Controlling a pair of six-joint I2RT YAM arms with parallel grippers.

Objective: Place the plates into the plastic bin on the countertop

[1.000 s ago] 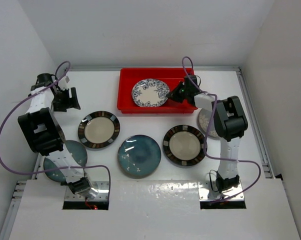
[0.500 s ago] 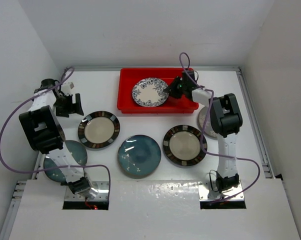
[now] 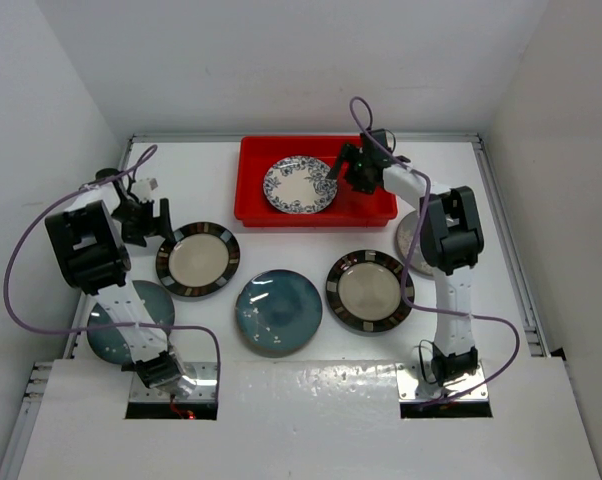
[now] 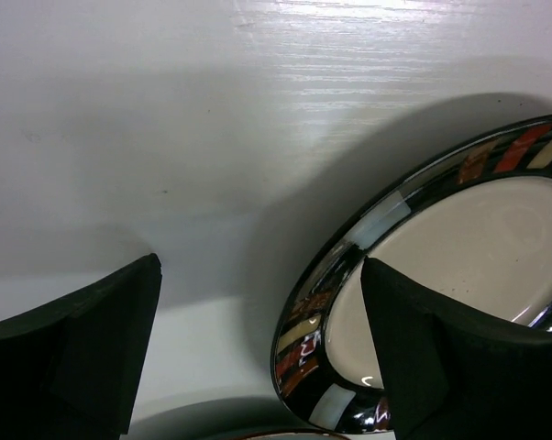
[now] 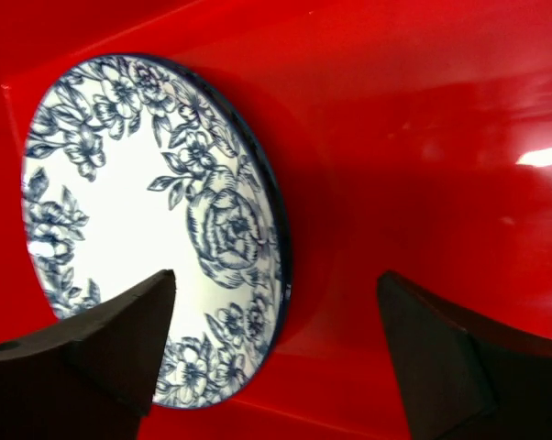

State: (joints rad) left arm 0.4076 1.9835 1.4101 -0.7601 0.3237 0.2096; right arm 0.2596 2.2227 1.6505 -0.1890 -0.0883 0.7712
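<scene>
Lying flat inside the red bin (image 3: 253,170) at the top centre of the overhead view is the blue-flowered plate (image 3: 300,185); the right claw (image 5: 276,316) hangs over its right edge, released and empty. The left claw (image 4: 258,293), also spread wide, has the rim of a banded plate (image 3: 198,259) between its fingers (image 4: 441,367). A second banded plate (image 3: 369,291), two teal plates (image 3: 278,312) and a half-hidden grey plate (image 3: 406,245) rest on the white counter (image 3: 281,240), boxed by plain white walls (image 3: 281,60)
</scene>
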